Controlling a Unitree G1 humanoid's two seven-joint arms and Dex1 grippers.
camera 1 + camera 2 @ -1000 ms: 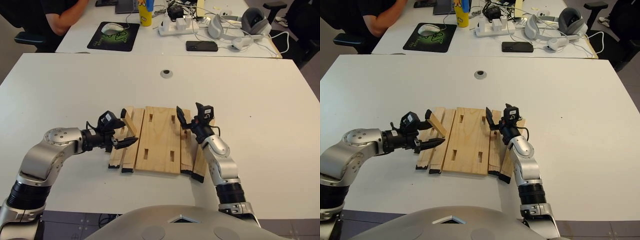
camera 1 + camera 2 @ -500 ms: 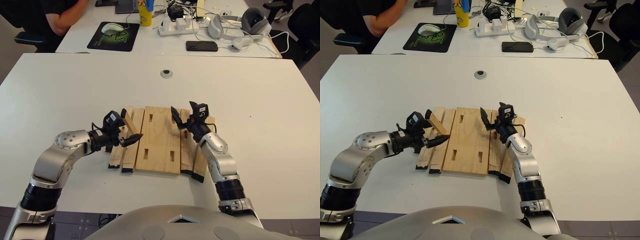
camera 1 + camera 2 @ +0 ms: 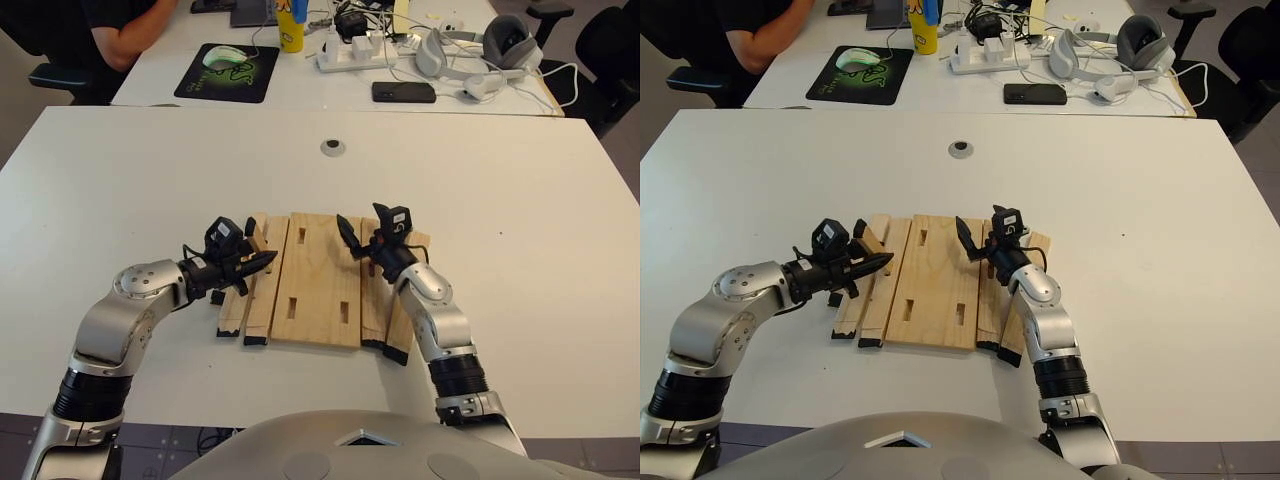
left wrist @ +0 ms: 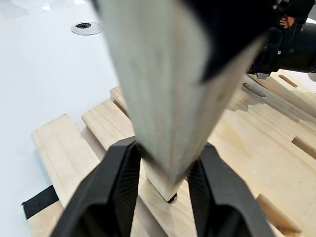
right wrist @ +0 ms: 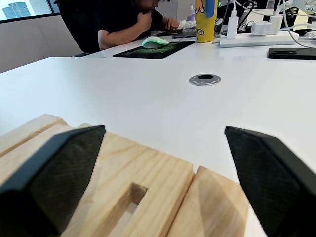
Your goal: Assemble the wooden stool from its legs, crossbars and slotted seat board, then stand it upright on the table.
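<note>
The slotted seat board [image 3: 318,278] lies flat mid-table, with legs [image 3: 248,300] along its left side and more legs [image 3: 388,312] along its right. My left gripper [image 3: 255,262] is shut on a short crossbar [image 4: 163,89]. The crossbar's lower end rests on a left leg [image 4: 98,123]. My right gripper [image 3: 362,240] hovers open just above the board's far right corner. Its black fingers [image 5: 54,173] are spread wide over the slotted wood [image 5: 148,168], holding nothing.
A round cable grommet [image 3: 333,148] sits in the table beyond the wood. The bare white tabletop [image 3: 520,250] spreads to both sides. A second desk behind carries a mouse pad [image 3: 228,70], a phone [image 3: 403,92] and a headset [image 3: 470,55].
My left gripper has closed in on the crossbar, which still stands over the left legs. My right gripper has shifted left over the seat board's corner, still open.
</note>
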